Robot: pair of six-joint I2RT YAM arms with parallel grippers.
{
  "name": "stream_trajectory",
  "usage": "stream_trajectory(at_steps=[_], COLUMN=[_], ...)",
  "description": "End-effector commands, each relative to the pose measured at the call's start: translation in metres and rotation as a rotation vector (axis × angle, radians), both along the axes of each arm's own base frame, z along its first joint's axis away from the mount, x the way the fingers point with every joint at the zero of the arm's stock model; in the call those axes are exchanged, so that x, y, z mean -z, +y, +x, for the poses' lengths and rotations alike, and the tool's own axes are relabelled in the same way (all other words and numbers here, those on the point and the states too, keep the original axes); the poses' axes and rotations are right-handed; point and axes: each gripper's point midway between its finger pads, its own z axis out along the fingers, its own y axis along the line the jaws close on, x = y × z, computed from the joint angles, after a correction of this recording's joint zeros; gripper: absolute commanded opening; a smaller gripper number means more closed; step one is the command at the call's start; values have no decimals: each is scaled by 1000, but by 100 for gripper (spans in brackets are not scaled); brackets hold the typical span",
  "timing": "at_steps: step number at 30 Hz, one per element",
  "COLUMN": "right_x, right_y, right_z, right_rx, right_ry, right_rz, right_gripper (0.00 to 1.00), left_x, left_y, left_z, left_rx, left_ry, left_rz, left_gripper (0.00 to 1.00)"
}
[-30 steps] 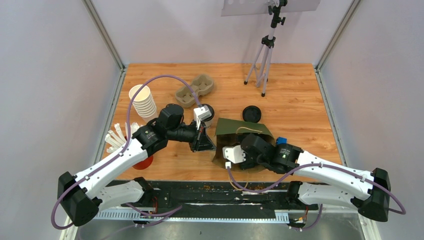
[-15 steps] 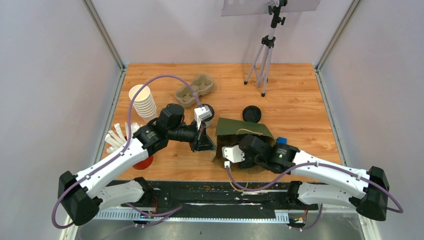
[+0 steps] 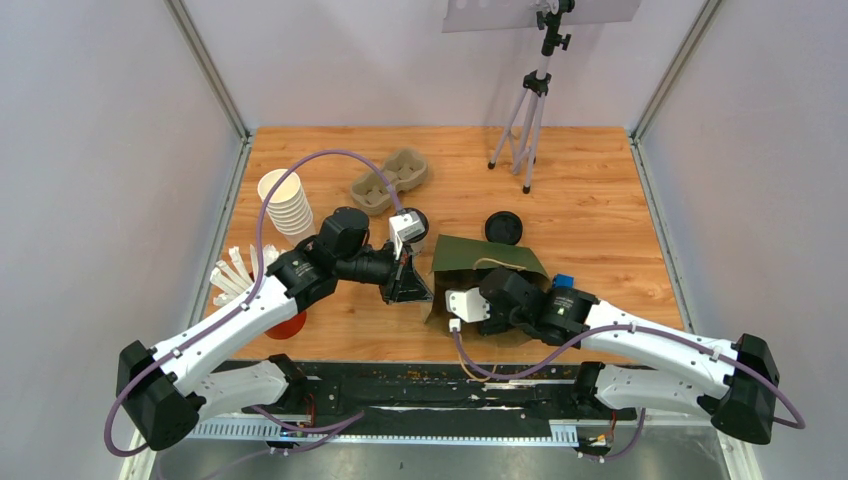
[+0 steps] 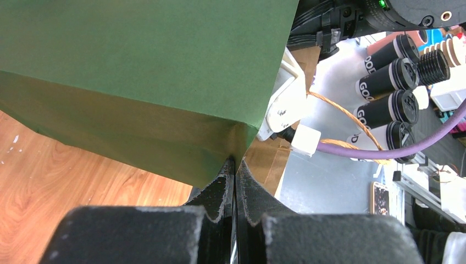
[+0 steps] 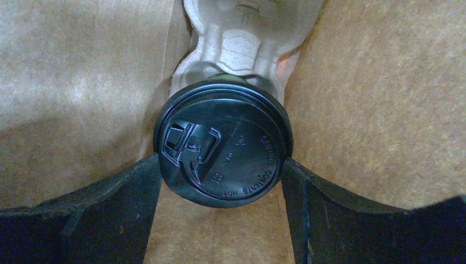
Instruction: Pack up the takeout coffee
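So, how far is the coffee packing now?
One lidded cup is already inside the green bag, in a pulp carrier. The left hand pinches the bag's edge; the right hand grips that cup. A black lid outside, perhaps the second cup, is left.

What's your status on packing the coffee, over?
Left gripper shut on green bag's edge. Right gripper inside bag, clamped on lidded cup in pulp carrier. Nothing seen blocking.

We see one lidded cup from straight above, upright in a pulp carrier inside the paper bag, its round black lid on and its sides hidden. A second black lid sits on the table just beyond the bag; we cannot tell what is beneath it.
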Motion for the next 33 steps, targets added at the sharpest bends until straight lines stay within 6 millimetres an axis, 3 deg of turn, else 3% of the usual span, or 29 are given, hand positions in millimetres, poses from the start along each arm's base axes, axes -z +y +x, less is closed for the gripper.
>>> stream_trajectory(at_steps=[1,21,33], right_x=[7,15,-6], right_y=[-5,-14,-10], right_z=[1,1,2], right_rx=[31,50,36], right_ry=[9,23,10], right_rz=[10,19,44], right_gripper=[67,67,71], left_x=[-14,-13,-12], left_y=[-6,-6,-7], left_z=[-2,-2,1], left_rx=[31,24,25], left_ry=[-22,-18,-17], left_rz=[-51,-44,-39], left_gripper=[4,4,5])
